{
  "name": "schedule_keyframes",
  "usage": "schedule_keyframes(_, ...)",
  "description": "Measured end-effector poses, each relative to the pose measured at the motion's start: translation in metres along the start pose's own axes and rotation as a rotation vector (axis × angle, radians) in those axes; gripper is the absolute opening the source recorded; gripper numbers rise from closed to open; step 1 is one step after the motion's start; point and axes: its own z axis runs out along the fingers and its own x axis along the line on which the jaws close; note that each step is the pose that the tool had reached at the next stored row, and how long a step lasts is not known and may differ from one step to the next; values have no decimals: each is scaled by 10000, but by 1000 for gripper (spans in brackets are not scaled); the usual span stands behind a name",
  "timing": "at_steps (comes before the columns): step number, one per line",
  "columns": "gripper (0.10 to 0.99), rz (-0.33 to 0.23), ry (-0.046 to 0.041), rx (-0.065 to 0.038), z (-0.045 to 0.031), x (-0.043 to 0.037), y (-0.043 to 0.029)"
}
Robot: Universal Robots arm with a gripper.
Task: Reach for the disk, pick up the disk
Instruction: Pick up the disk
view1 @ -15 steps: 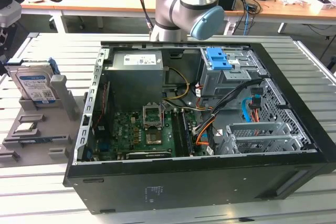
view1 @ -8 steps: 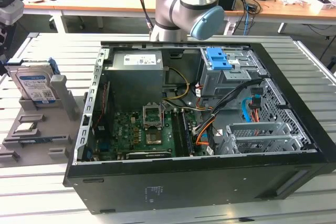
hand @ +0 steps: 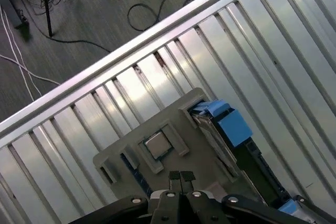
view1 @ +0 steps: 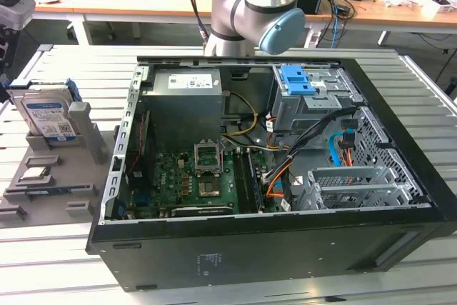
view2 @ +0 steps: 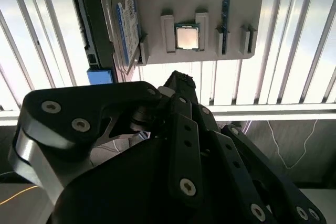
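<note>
The disk [view1: 47,116] is a silver-grey drive with a white-and-blue label. It stands on edge in a slot of a grey holder [view1: 78,130], on the slatted table at the exterior view's left. In both wrist views I look down on it from well above: the disk [view2: 126,22] shows its label and a bright blue side bracket [view2: 100,75]; the disk [hand: 211,132] also shows edge-on with the blue bracket [hand: 233,127]. My gripper [hand: 181,176] hangs over the holder, apart from the disk, its black fingers [view2: 178,85] shut together with nothing between them.
A small square silver chip [hand: 156,144] lies in a recess of the grey holder [hand: 178,124], beside the disk. An open black computer case [view1: 271,169] with a blue latch [view1: 296,80] stands in the middle of the slatted table [view1: 64,248]. Desks and cables lie behind.
</note>
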Motion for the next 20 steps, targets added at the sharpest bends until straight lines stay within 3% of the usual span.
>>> schedule_keyframes(13,106,-1635,62,2,0,0,0)
schedule_keyframes(20,106,-2947,112,2,1,0,0)
